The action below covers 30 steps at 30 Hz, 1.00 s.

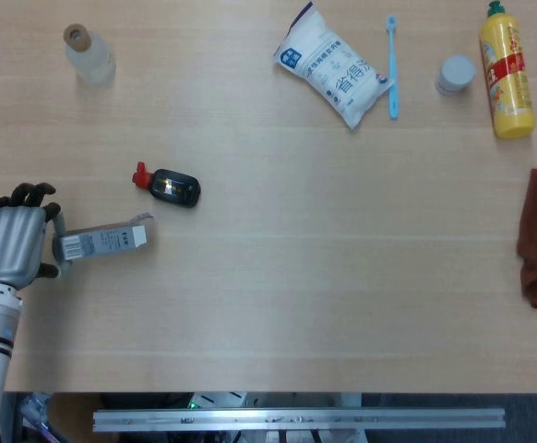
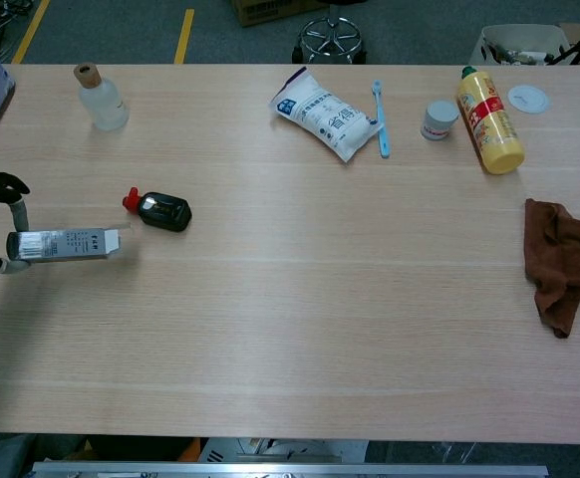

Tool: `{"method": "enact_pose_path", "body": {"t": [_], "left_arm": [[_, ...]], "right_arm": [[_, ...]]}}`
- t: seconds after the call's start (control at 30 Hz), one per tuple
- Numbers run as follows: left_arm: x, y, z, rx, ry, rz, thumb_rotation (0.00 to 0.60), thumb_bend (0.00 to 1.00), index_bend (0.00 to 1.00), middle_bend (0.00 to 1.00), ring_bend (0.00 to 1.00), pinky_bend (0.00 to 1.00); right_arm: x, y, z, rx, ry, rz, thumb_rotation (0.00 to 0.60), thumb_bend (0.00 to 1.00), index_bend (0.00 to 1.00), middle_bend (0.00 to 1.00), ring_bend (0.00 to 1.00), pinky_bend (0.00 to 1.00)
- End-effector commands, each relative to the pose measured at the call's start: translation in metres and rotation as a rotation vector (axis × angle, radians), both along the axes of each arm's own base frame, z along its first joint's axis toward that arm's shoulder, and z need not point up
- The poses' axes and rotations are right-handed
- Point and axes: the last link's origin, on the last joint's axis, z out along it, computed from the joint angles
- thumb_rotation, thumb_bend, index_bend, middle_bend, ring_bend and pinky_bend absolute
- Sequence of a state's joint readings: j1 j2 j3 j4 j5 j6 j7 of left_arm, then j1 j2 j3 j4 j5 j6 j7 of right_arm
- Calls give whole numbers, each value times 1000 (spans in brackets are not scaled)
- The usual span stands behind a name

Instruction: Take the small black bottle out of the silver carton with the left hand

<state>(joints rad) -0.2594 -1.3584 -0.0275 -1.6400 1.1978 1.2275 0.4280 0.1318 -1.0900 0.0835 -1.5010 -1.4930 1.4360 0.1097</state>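
small black bottle (image 1: 169,185) lying free, left hand (image 1: 12,244) fingers (image 2: 9,185) holding silver carton (image 1: 102,242)

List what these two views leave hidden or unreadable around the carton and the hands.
- Right hand: in neither view.
- Left hand: cut by the left edge in the chest view.
- Silver carton: its held end is covered by the fingers in the head view; its print is too small.
- Small black bottle: label is too small in both views.
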Motion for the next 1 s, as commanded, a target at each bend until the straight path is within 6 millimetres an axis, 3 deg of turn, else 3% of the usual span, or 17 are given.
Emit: {"method": "enact_pose_path", "body": {"t": [0.03,0.37,0.67,0.87,1.0], "left_arm": [[-3,-3,-2,-28,-7,23,600,112,594,220,162,320],[-1,-5,-2,-84,-5,64,600,112,495,170,106,286],[1,-5,-1,-84,-28,70,600,112,306,139,82,275],[15,0,17,63,-82,-29,600,112,324,168,111,283],[32,1,41,235,-97,-169,600,112,389,260,191,328]], "right_arm": [[0,0,0,0,0,0,600,226,326,235,172,241],[-1,0,-1,2,-3,-3,600,226,326,235,172,241],[-2,1,-1,0,-4,-4,600,226,326,235,172,241],[-1,1,-1,1,-6,-1,600,226,326,235,172,241],[1,4,0,11,-16,1,600,226,326,237,172,241]]}}
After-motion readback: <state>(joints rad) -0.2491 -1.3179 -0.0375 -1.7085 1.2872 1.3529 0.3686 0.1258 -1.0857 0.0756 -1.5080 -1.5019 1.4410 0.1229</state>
